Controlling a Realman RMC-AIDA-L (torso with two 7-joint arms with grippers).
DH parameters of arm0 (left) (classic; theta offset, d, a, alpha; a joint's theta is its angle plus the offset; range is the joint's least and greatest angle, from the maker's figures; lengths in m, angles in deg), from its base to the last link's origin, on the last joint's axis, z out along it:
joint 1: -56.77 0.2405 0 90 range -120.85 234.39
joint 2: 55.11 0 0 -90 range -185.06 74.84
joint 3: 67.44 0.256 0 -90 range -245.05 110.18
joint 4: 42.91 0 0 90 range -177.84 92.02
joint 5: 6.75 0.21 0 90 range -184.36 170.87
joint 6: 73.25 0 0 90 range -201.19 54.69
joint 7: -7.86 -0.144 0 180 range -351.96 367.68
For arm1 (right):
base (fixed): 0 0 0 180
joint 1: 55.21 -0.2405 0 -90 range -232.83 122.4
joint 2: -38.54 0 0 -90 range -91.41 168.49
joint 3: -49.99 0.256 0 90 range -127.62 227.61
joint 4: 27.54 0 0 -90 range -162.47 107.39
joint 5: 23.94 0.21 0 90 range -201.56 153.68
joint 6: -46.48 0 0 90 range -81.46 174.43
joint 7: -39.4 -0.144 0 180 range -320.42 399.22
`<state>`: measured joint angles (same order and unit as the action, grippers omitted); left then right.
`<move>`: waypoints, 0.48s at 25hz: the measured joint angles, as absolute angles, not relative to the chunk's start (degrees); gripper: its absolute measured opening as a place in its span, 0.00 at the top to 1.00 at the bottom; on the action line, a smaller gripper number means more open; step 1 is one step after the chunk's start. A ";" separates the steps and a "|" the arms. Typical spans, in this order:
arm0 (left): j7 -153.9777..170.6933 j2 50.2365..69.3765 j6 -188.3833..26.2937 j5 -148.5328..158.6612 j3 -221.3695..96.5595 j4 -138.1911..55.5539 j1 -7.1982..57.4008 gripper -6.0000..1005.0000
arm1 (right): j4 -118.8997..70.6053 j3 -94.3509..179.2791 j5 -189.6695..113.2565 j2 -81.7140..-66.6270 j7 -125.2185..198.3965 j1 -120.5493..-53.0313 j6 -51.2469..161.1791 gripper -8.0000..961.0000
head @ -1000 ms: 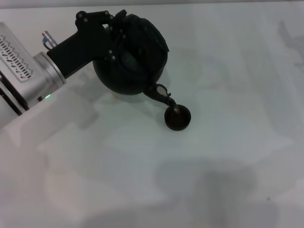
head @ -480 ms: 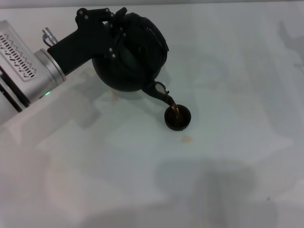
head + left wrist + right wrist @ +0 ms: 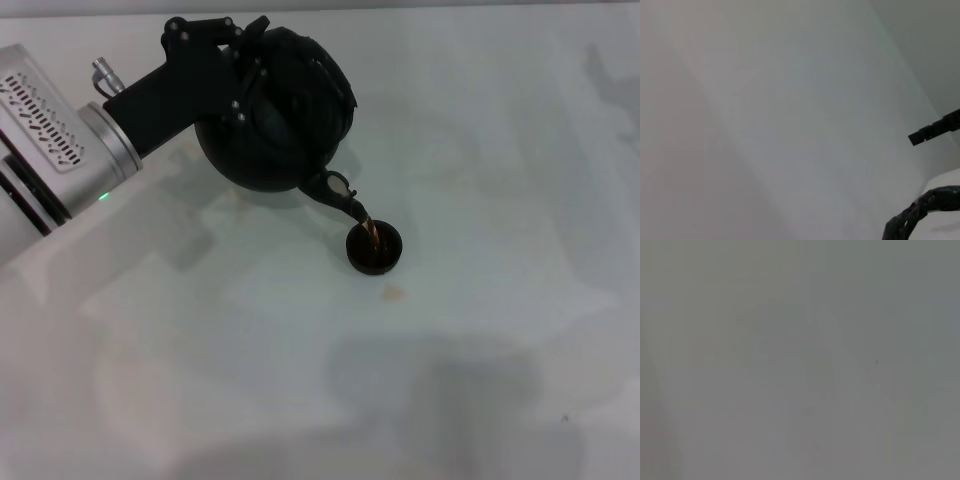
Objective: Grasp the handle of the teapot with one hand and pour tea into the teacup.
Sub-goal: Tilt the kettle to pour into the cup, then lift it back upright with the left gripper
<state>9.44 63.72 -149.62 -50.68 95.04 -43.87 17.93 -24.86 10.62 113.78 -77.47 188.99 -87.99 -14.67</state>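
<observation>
Pouring: left end effector point(image 3: 240, 55) clamped on handle point(image 3: 920, 212); teacup point(image 3: 374, 248) head-view only.

The teapot point(image 3: 275, 115) is round, matte black, lifted off the white surface and tilted with its short spout point(image 3: 340, 192) pointing down toward the teacup point(image 3: 374, 247). The handle point(image 3: 250, 45) is a dark arched bail over the pot's top. A thin brown stream runs from the spout into the small black cup, which stands upright just below.
</observation>
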 joint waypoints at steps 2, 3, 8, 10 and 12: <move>9.57 63.72 -149.62 -50.92 94.77 -43.75 18.17 0.87 | -24.84 10.62 113.78 -77.48 188.96 -87.99 -14.67 0.10; 9.70 63.73 -149.62 -51.14 94.71 -43.72 18.34 0.87 | -24.80 10.62 113.78 -77.48 188.94 -87.99 -14.65 0.10; 10.28 63.81 -149.54 -52.74 94.71 -43.36 19.52 0.87 | -24.50 10.56 113.70 -77.47 188.91 -88.18 -14.40 0.10; 11.33 63.84 -149.53 -53.42 94.71 -43.23 19.96 0.87 | -24.49 10.47 113.68 -77.48 188.90 -88.33 -14.39 0.10; 13.18 63.89 -149.53 -53.99 94.72 -43.17 20.48 0.87 | -24.47 10.31 113.62 -77.47 188.90 -88.50 -14.38 0.10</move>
